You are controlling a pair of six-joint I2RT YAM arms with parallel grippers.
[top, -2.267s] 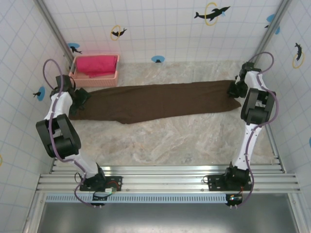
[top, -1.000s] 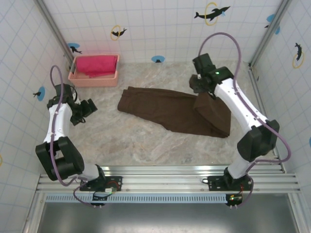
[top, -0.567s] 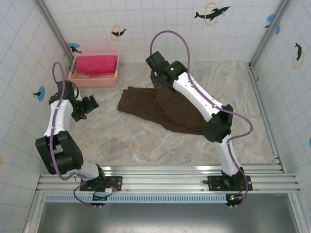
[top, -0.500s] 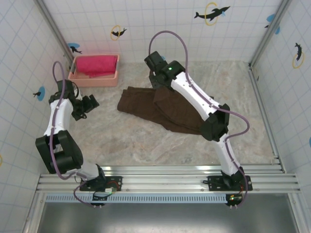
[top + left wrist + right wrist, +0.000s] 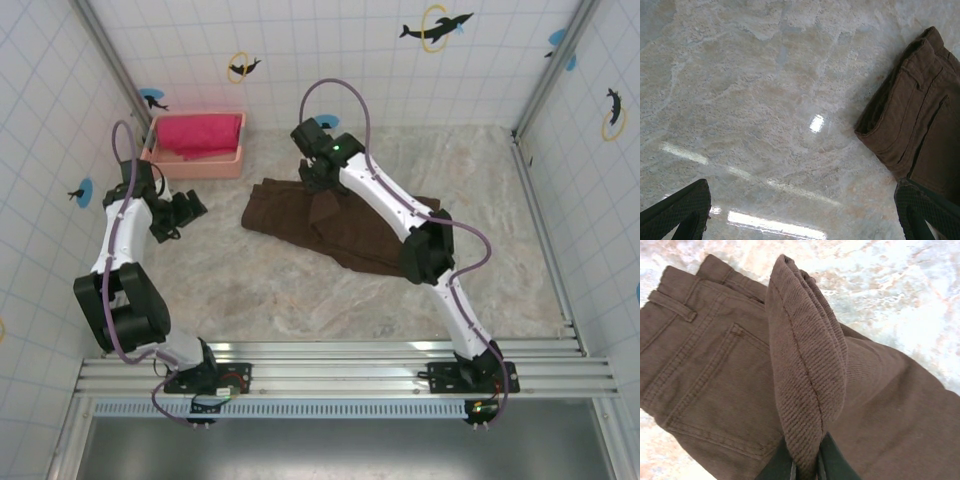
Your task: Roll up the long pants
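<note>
The long pants (image 5: 350,228) lie folded over themselves in the middle of the table, dark brown, with the waist end at the left. My right gripper (image 5: 318,186) is over that waist end, shut on a hem fold of the leg that it holds up. In the right wrist view the ribbed fold (image 5: 807,370) rises from between the black fingers (image 5: 776,467), above the back pocket and belt loop (image 5: 675,307). My left gripper (image 5: 186,210) hangs open left of the pants, apart from them. Its wrist view has the waist corner (image 5: 920,125) at the right, with bare table between the fingertips (image 5: 680,207).
A pink basket (image 5: 192,159) holding a bright pink cloth (image 5: 198,132) stands at the back left against the tiled wall. The marbled tabletop (image 5: 300,295) lies bare in front of the pants. Metal corner posts stand at the back left and back right.
My right gripper has carried the leg end from the far right across to the left, over the waist, folding the pants. My left gripper has stayed open at the left.
</note>
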